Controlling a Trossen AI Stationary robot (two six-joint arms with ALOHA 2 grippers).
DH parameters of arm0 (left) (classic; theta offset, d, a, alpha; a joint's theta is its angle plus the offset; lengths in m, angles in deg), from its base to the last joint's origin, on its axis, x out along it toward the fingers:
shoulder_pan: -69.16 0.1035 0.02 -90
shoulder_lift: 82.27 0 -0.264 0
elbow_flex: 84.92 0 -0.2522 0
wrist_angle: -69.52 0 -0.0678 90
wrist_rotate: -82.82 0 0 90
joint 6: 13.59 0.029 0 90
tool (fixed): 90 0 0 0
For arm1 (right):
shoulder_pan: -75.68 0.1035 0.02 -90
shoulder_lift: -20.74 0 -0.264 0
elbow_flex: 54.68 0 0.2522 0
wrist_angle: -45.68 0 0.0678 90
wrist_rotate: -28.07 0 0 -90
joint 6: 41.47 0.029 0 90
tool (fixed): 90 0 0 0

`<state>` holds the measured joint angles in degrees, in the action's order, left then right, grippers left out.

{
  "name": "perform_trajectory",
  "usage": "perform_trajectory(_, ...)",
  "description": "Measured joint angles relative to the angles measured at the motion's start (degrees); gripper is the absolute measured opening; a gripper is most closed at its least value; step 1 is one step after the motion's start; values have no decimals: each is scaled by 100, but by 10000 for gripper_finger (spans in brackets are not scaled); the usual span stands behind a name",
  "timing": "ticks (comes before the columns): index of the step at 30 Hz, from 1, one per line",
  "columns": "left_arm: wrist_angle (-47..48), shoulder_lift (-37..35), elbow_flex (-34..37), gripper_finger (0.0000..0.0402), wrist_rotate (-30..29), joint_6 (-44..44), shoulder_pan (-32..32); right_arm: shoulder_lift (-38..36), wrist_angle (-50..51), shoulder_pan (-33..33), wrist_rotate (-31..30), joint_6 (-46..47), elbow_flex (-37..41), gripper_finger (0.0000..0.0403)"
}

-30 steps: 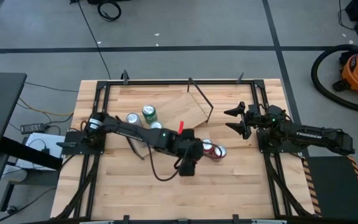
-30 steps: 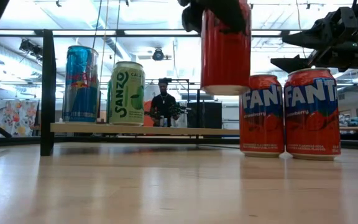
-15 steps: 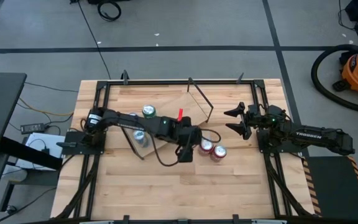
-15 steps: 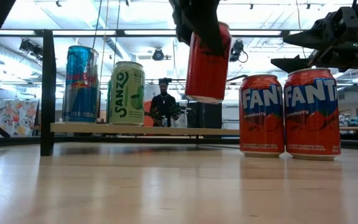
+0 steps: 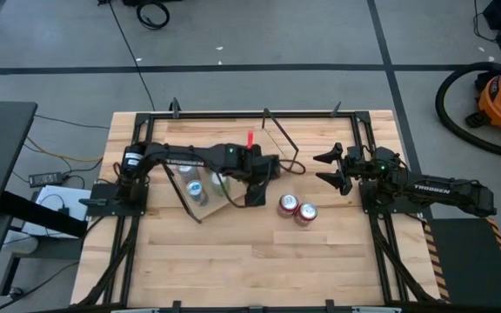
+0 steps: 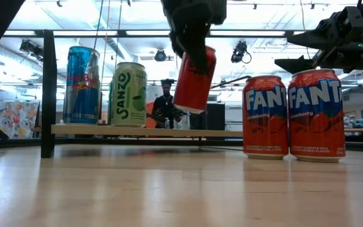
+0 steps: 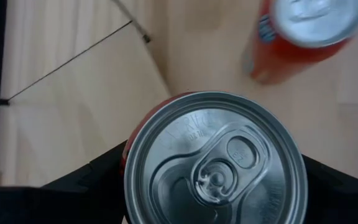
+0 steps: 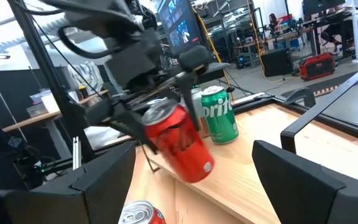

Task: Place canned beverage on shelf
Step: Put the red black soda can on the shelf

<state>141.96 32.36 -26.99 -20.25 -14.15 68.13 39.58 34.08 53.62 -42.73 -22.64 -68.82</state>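
Note:
My left gripper (image 5: 255, 178) is shut on a red can (image 6: 194, 79) and holds it in the air above the front of the shelf (image 6: 137, 131), a light wood plank with black rod brackets (image 5: 281, 139). A blue can (image 6: 82, 85) and a green can (image 6: 128, 94) stand upright on the shelf. The right wrist view shows the red can (image 8: 182, 143) tilted beside a green Sprite can (image 8: 219, 115). My right gripper (image 5: 324, 168) waits open and empty at the table's right. My left gripper pinches the red can's side wall (image 7: 128, 163) between its two fingers (image 7: 98, 177), one on either side, at the can's upper half. The fingers come from above, pointing down. The can is lifted clear and tilted, its top (image 7: 216, 165) toward the wrist camera.
Two red Fanta cans (image 6: 265, 116) (image 6: 316, 113) (image 5: 296, 208) stand upright on the table to the right of the shelf, in the high view just right of my left gripper. Black frame rails (image 5: 233, 115) run round the tabletop. A person (image 6: 166, 104) stands far behind the table.
My left gripper has carried the red can toward the table's far edge and a little left, away from the two Fanta cans and over toward the shelf. The can has tipped from upright to tilted and stays clear of everything.

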Motion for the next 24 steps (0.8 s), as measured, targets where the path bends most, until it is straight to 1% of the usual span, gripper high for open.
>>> perform_trajectory(10, 433, -265, 2, 309, 27, 202, 557, 2, 10, 0, 128, 68, 0, 334)
perform_trajectory(18, 590, -574, -2, 309, 16, 344, 1014, 26, 22, 22, 145, 92, 0, 334)
perform_trajectory(24, 584, -605, -2, 309, 23, 516, 1426, 28, 4, 163, 119, 66, 0, 334)
